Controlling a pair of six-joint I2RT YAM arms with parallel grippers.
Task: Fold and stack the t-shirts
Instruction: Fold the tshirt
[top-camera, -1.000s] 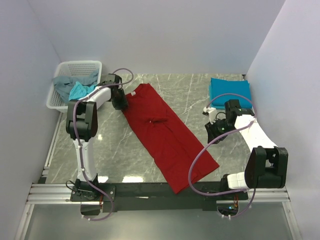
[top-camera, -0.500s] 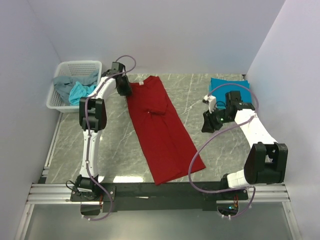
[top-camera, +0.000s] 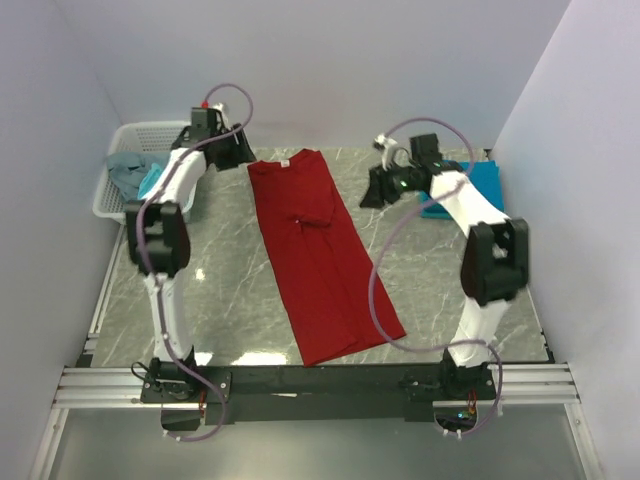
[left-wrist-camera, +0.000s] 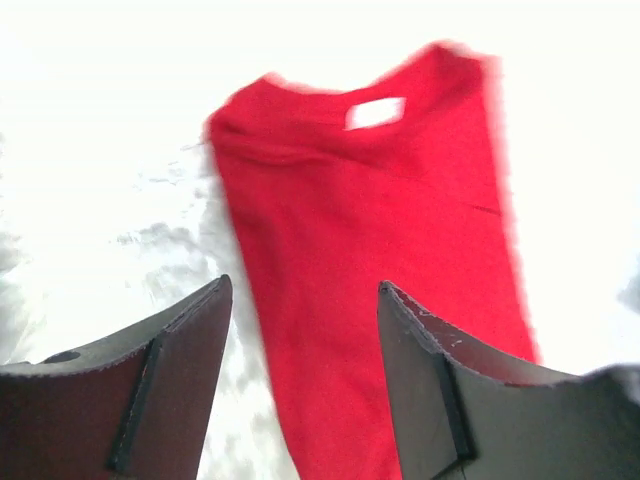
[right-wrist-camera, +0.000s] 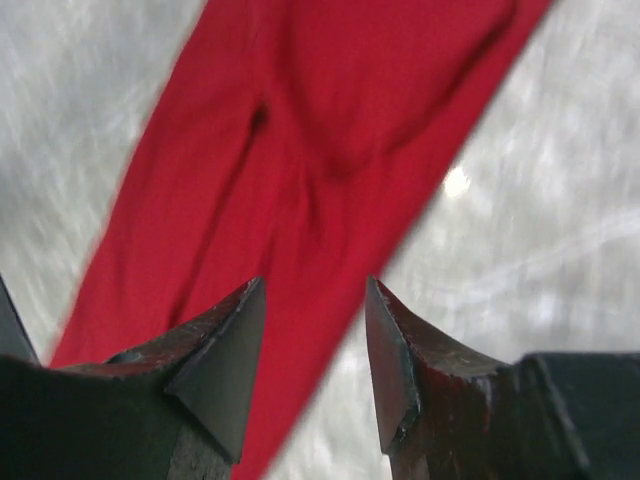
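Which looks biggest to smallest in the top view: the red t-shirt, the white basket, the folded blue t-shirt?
1. red t-shirt, by far.
2. white basket.
3. folded blue t-shirt, though the right arm hides part of it, so its place below the basket is less sure.

The dark red t-shirt (top-camera: 315, 250) is soft, matt cloth, lightly creased. The folded teal-blue t-shirt (top-camera: 488, 180) at the surface's far right corner looks like the same matt cloth. The table (top-camera: 230, 290) is smooth, grey and marble-patterned, glossy enough to glint. The basket (top-camera: 150, 133) is white plastic mesh. The left gripper (left-wrist-camera: 305, 285) has dark matt plastic fingers (left-wrist-camera: 170, 390).
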